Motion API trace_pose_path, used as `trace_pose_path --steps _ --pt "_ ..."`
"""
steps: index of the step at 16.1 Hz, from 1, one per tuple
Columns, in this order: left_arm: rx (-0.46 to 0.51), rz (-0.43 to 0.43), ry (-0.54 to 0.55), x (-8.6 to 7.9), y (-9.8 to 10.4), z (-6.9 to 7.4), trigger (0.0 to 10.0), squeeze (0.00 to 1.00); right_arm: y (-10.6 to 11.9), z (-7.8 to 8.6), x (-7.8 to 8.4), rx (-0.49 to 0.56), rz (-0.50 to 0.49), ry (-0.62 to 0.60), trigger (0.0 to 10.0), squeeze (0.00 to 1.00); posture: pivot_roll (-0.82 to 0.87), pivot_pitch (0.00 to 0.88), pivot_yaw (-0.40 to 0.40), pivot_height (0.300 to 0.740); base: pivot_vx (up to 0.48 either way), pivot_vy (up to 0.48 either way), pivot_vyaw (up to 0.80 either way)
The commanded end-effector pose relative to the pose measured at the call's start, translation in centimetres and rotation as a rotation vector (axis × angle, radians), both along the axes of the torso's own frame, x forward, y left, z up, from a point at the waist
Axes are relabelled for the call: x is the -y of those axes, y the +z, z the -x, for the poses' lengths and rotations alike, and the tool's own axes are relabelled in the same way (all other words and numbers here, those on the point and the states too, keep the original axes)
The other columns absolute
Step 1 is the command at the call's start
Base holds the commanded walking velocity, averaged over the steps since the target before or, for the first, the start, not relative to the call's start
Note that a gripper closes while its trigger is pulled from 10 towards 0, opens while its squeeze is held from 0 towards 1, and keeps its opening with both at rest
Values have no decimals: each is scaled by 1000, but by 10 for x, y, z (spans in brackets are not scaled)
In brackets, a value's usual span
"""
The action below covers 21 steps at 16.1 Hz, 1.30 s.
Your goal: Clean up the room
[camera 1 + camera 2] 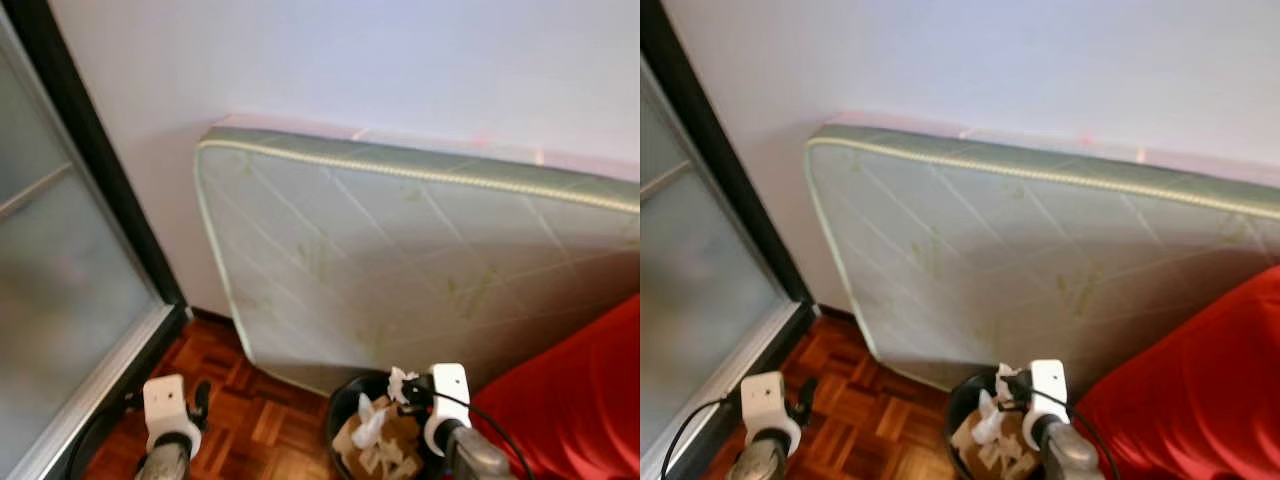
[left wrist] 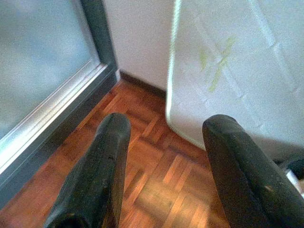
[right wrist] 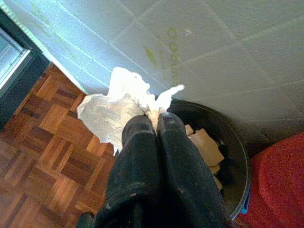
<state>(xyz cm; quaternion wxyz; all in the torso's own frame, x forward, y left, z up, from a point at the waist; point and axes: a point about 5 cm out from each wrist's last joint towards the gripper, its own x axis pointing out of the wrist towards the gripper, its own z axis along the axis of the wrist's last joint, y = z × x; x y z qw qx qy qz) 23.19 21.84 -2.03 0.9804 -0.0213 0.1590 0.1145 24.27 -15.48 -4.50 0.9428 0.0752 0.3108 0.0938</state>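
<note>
Nearest the right wrist camera, the two black fingers of the right gripper are pressed together on a crumpled white tissue, which bunches out past the fingertips and to one side of them. Just beside and below sits the black waste bin, already holding torn cardboard scraps and paper. That relation is what the next move depends on: in the wrist view the bulk of the tissue seems to hang over the parquet floor beside the rim, while the bin's opening lies alongside the fingers, to their right, toward the red cloth. In the head views the right gripper hovers at the bin's upper rim, with white paper showing just under it, so the load looks close to the mouth but perhaps not squarely over it. My judgement is that a short move back and sideways, toward the bin's centre, is wanted before letting go, or the light tissue could drift onto the floor. The left gripper is well apart over bare parquet near the sliding door frame, its fingers spread and holding nothing, so the right arm is the one placed to act. A red cloth-covered surface lies just beside the bin.
</note>
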Motion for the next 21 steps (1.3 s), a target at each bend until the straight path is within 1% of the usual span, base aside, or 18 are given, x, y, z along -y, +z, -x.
trace_pose_path --steps 1,5,7,9,10,12,17,21 --pt "29 6 -8 3 4 -2 10000 0 2 -3 0 10 25 -4 10000 0 164 0 -39 740 0 0 0" --pt "97 -15 -83 9 18 -9 10000 0 10 -15 6 40 91 -71 10000 0 158 0 -39 740 0 0 0" --pt "129 -34 -112 11 24 -8 10000 0 15 -20 15 69 111 -182 10000 0 163 0 -36 740 0 0 0" --pt "141 -51 -138 14 27 -5 10000 0 21 -26 26 96 126 -260 10000 0 163 0 -32 740 0 0 0" --pt "143 -52 -141 13 28 -4 10000 0 23 -28 27 104 130 -260 10000 0 161 0 -28 740 0 0 0" --pt "143 -52 -140 12 29 -3 10000 0 25 -30 22 117 107 -230 10000 0 165 0 -29 740 0 0 0" --pt "160 -48 -126 12 36 -6 10000 0 23 -29 16 112 106 -233 10000 0 169 0 -32 740 0 0 0" --pt "163 -45 -129 12 39 -8 10000 0 23 -29 16 113 107 -227 10000 0 167 0 -30 740 62 0 0"
